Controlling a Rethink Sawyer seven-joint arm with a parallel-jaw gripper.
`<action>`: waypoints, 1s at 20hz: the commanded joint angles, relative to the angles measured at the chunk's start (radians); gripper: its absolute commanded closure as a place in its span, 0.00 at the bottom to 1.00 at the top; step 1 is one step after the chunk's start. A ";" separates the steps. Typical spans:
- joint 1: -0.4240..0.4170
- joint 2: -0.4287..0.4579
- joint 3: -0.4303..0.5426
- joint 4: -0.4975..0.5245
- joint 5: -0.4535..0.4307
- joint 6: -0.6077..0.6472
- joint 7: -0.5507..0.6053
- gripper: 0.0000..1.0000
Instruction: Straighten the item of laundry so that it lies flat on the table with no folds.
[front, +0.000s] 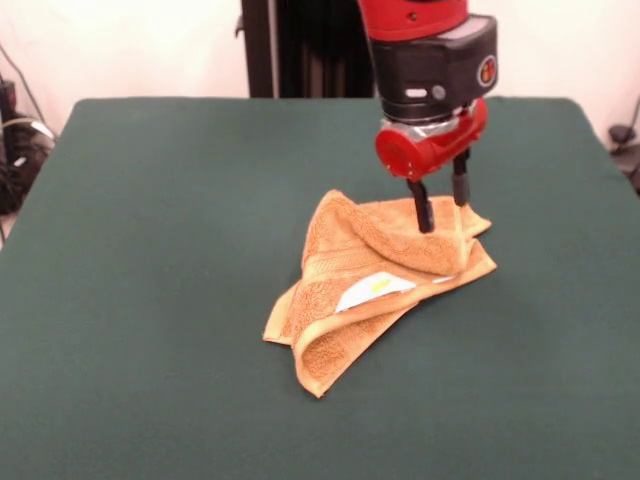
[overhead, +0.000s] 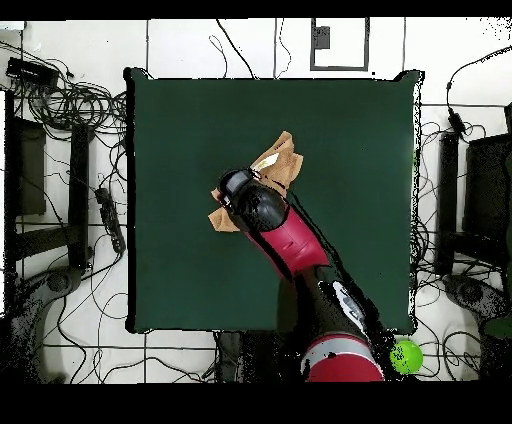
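The item of laundry (front: 345, 290) is an orange-tan towel, crumpled and folded over itself right of the middle of the dark green table (front: 150, 250). A white tag (front: 372, 290) shows on its top. My gripper (front: 444, 215) stands over the towel's far right part. It is open, with the black fingers (front: 423, 210) apart and their tips well above the towel. In the overhead view the towel (overhead: 277, 163) pokes out on two sides from under the arm's head (overhead: 250, 200), which hides the fingers, near the middle of the table (overhead: 360, 150).
Green tabletop stretches wide on every side of the towel. Cables and dark equipment (overhead: 80, 180) lie on the floor around the table, and a green ball (overhead: 405, 356) sits beside the robot's base. A black column (front: 300, 50) stands behind the far edge.
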 joint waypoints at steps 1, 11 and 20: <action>0.083 0.086 -0.068 -0.004 -0.051 0.091 0.081 0.00; 0.050 0.126 -0.054 0.027 -0.073 0.057 0.055 0.00; -0.009 0.166 0.016 0.067 -0.091 -0.080 0.047 0.00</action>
